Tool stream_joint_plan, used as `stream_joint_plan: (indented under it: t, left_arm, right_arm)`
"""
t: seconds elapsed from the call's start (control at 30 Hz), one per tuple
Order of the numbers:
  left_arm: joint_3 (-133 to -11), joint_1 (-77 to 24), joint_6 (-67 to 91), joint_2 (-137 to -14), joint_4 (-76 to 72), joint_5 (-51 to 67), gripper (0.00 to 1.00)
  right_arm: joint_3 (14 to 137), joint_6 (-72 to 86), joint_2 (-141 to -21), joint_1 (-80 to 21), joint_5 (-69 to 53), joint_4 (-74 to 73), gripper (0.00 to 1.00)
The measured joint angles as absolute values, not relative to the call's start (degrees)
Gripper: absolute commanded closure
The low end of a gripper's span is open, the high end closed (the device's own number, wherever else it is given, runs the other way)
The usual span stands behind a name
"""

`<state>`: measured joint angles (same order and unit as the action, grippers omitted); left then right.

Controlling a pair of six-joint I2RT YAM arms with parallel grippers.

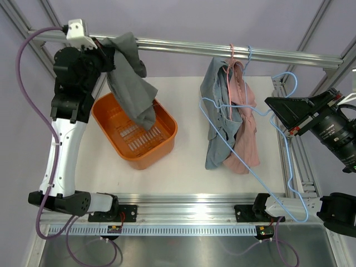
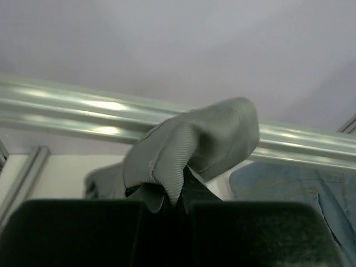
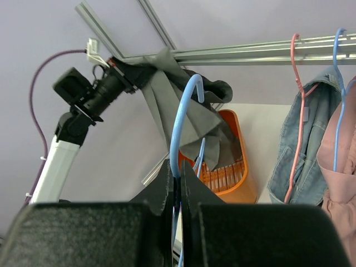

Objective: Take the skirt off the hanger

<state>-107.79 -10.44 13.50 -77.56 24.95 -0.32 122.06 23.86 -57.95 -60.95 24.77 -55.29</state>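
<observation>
Skirt (image 1: 133, 89) of grey ribbed cloth is held up at the far left corner of the counter (image 1: 189, 153), just beside the metal rail (image 1: 194, 49) that runs along the far edge. The left fingers (image 2: 197, 194) are closed tight on one bunched fold of it; in the left wrist view the cloth bulges out above the two dark tips and there is no gap between them. From this hold the skirt hangs down in a long loose fold, and its lower end is over the orange basket (image 1: 150, 158), which stands on the left part of the counter. If the hem touches the inside of the basket, I cannot tell. The light blue wire hanger (image 3: 178, 128) is on the other side, at the right edge of the counter, well apart from the skirt. The right fingers (image 3: 162, 192) are pressed together on the wire just under the curved hook, so the hook stands up above them in the right wrist view. In the top view the hanger lies tilted: one corner of it is near the near right corner of the counter, and the other shoulder passes in front of the clothes on the rail. These clothes are a denim jacket (image 1: 214, 111) and a pink garment (image 1: 245, 139); they hang side by side from the rail, touching each other, toward the far right part of the counter.
</observation>
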Motion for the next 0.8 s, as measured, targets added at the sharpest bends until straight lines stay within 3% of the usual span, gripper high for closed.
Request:
stream_joint_plan:
  t: [0.43,0.47,0.5,0.57,0.63,0.8]
  left_arm:
    - [-63.61,-8.84,26.98,-59.92,10.04,4.58,0.99]
    - [-60.95,-8.84,28.29,-59.29,9.96,4.56,0.61]
    - [-59.07,-8.84,29.12,-59.4,10.48,4.36,0.39]
    - [-58.02,-8.84,30.89,-61.19,13.19,3.95,0.17]
    - [-58.02,-8.86,32.36,-63.75,16.01,3.88,0.01]
    - [-58.61,-12.51,32.86,-61.52,23.49,1.28,0.01]
  right_arm:
    - [118.37,23.92,-57.98,-60.95,24.29,-55.59,1.0]
    - [118.04,24.05,-58.15,-60.95,24.25,-55.75,1.0]
    - [117.8,24.21,-58.41,-60.95,24.16,-55.9,1.0]
    - [117.32,24.49,-59.05,-60.95,23.83,-56.27,1.0]
    - [116.64,24.82,-59.83,-60.95,23.64,-56.49,1.0]
    - [113.36,25.54,-62.87,-60.95,23.33,-56.51,1.0]
